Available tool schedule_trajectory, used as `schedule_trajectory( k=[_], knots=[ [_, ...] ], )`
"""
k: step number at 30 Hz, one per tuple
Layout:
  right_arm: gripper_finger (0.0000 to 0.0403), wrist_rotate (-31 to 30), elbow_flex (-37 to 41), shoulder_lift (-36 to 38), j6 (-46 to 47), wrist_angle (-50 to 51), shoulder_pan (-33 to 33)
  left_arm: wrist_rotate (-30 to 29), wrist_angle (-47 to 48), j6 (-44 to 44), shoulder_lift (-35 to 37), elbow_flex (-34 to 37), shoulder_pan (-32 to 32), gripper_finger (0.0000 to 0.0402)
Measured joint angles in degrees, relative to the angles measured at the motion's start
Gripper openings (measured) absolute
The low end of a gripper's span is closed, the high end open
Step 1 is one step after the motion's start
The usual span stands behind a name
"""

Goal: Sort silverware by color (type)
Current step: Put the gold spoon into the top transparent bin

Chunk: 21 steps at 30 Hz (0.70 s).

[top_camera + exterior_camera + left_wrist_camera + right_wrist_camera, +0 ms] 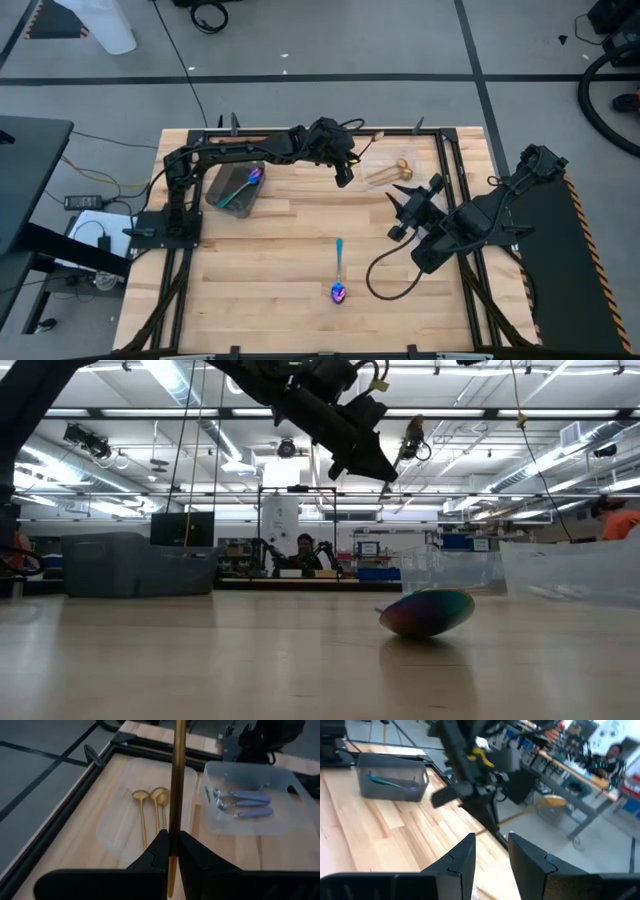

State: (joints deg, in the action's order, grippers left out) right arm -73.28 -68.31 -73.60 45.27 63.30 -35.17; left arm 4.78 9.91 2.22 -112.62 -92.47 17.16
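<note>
**One gold spoon gripped above the clear tray**

Clamped tight in the left gripper: a gold spoon, handle pinched between both fingers, shaft running straight out ahead of them. Placed from above at about 1 o'clock of the table centre, over the table's far side.

Directly under that grip: a flat clear tray with three more gold spoons lying side by side, bowls pointing the same way. Just beside the tray: a clear container with silver spoons inside, count hard to tell.

At 3 o'clock of the table centre: the right gripper, fingers parted with a plain gap, holding nothing, well clear of the spoons.

At 6 o'clock, loose on the bare wood: one iridescent spoon, bowl toward the near edge, teal handle pointing toward 12. Bowl seen close up in the low view, resting on the wood.

At 10 o'clock: a grey bin, with another iridescent purple-blue spoon lying in it at a slant.
</note>
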Motion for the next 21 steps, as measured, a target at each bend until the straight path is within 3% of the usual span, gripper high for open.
schedule_trajectory(
  k=[6, 12, 16, 21],
  knots=[
    [0.0114, 1.6, 0.3, 0.0, 13.6, 7.0, 1.1, 0.1, 3.9, -2.6, 0.1, 0.0, -1.7, 0.0028],
    [0.0098, 6.4, 4.4, 0.1, 15.4, 5.1, 4.6, 0.2, 8.5, -3.5, 0.1, 0.0, -3.3, 0.0028],
    [0.0094, 10.7, 6.4, -0.1, 7.8, -0.9, 7.2, 0.1, 11.0, -3.5, 0.6, 0.0, -3.8, 0.0028],
    [0.0094, 15.6, 10.6, -0.3, -16.2, -16.3, 8.9, 0.2, 13.5, -3.5, 1.4, 0.1, -4.2, 0.0028]
  ],
)
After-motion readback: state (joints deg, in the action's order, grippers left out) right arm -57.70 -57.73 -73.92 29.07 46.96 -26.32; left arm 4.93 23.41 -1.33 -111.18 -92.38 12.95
